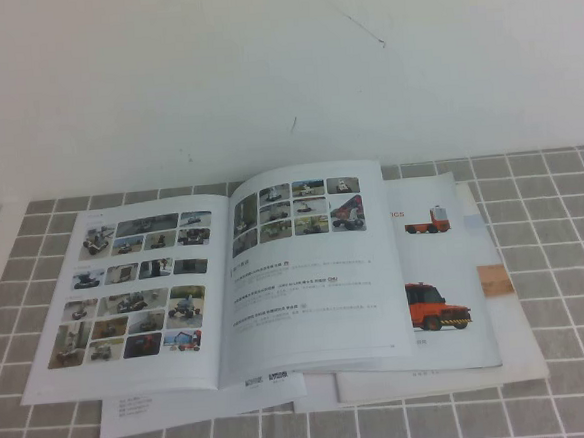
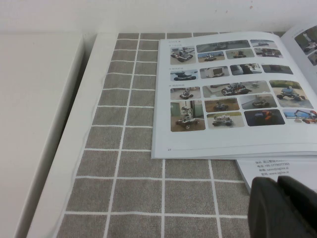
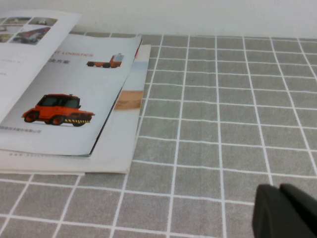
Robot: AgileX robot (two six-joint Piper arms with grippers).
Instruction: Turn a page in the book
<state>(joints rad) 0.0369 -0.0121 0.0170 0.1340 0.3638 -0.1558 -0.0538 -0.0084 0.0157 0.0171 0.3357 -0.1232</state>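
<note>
The book (image 1: 137,290) lies open on the checked cloth, left of centre. Its left leaf is filled with photo grids and also shows in the left wrist view (image 2: 233,94). The page (image 1: 310,268) is the right leaf, with a small photo grid above lines of text, bowed up. Neither gripper shows in the high view. My left gripper (image 2: 277,186) is shut and empty, near the book's front left corner in front of a white sheet. My right gripper (image 3: 279,191) is shut and empty over bare cloth, to the right of the papers.
A brochure with orange-red trucks (image 1: 447,288) lies under the book's right side and shows in the right wrist view (image 3: 64,109). A white printed sheet (image 1: 185,402) sticks out at the front. Grey checked cloth (image 3: 223,99) extends right. The table's left edge (image 2: 74,148) is close.
</note>
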